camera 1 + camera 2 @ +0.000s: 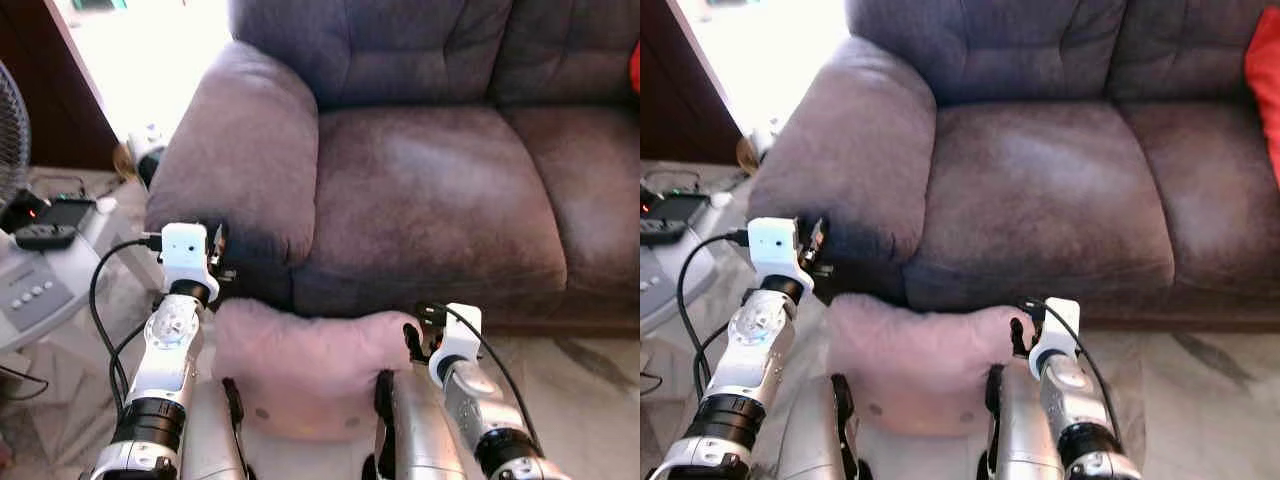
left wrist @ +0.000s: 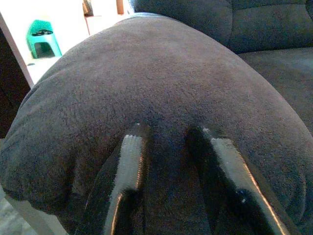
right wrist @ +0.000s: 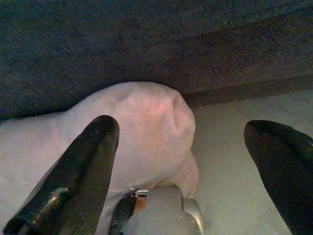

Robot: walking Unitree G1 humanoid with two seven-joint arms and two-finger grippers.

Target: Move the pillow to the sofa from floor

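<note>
A pale pink pillow (image 1: 300, 360) lies on the floor against the front of the grey-purple sofa (image 1: 430, 190), just below its armrest (image 1: 240, 150). My left gripper (image 1: 216, 248) is raised at the armrest's front face, above the pillow's left corner. In the left wrist view its fingers (image 2: 128, 166) stand parted against the armrest fabric, holding nothing. My right gripper (image 1: 411, 338) is low at the pillow's right corner. In the right wrist view it is open wide (image 3: 183, 147), with the pillow's corner (image 3: 142, 127) beside one finger and nothing gripped.
A fan (image 1: 12, 130), a black remote (image 1: 45, 237) and a grey device (image 1: 35, 290) stand at the left. A red cushion (image 1: 1265, 80) is on the sofa's far right. Marble floor (image 1: 580, 380) runs along the sofa front. The seat cushion (image 1: 420, 200) is bare.
</note>
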